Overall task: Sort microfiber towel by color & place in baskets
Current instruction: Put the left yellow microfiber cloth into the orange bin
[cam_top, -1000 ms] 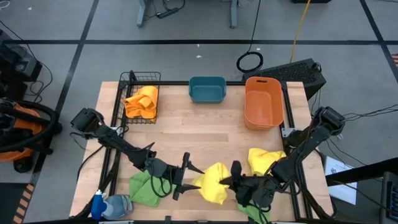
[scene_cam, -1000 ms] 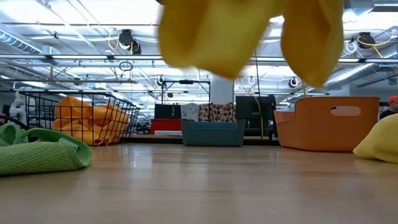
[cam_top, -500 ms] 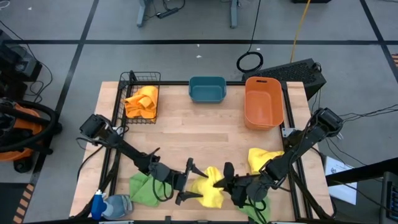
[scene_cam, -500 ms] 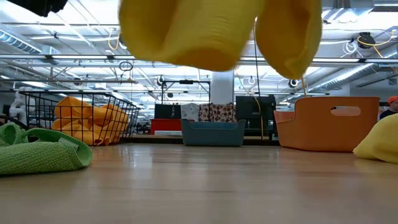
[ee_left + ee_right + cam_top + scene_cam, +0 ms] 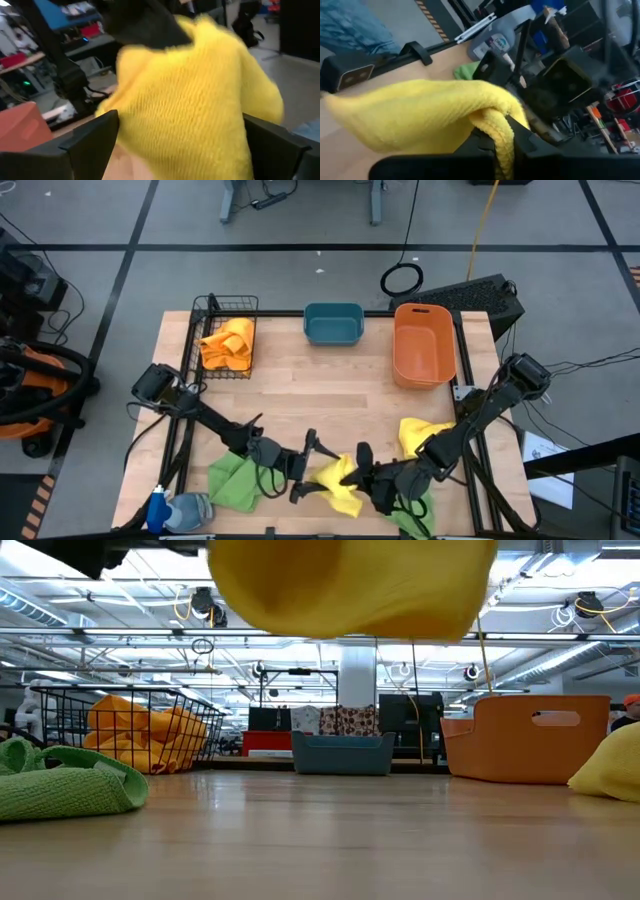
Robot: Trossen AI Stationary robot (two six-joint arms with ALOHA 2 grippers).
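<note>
A yellow towel is bunched up near the table's near edge, and in the low view this yellow towel hangs well above the tabletop. My right gripper is shut on its right side. My left gripper is open at its left side. In the left wrist view the fingers of my left gripper stand on either side of the yellow towel; whether they touch it I cannot tell. The black wire basket holds an orange towel. The teal tub and orange bin stand at the far edge. My right gripper pinches a bunched fold of the yellow towel between its two fingers, several layers thick. The fingers come nearly level from the table's right side. The towel is lifted clear of the table and bulges out beyond the fingers toward the left gripper.
A green towel lies at the near left beside a spray bottle. A second yellow towel lies at the right, with another green towel under the right arm. Bare wood lies mid-table between the towels and the containers.
My right gripper has carried the yellow towel toward the table's left and a little higher; the towel's lower lobes no longer hang as low. My left gripper has moved toward the right, still open, until its fingers stand around the towel's left side.
</note>
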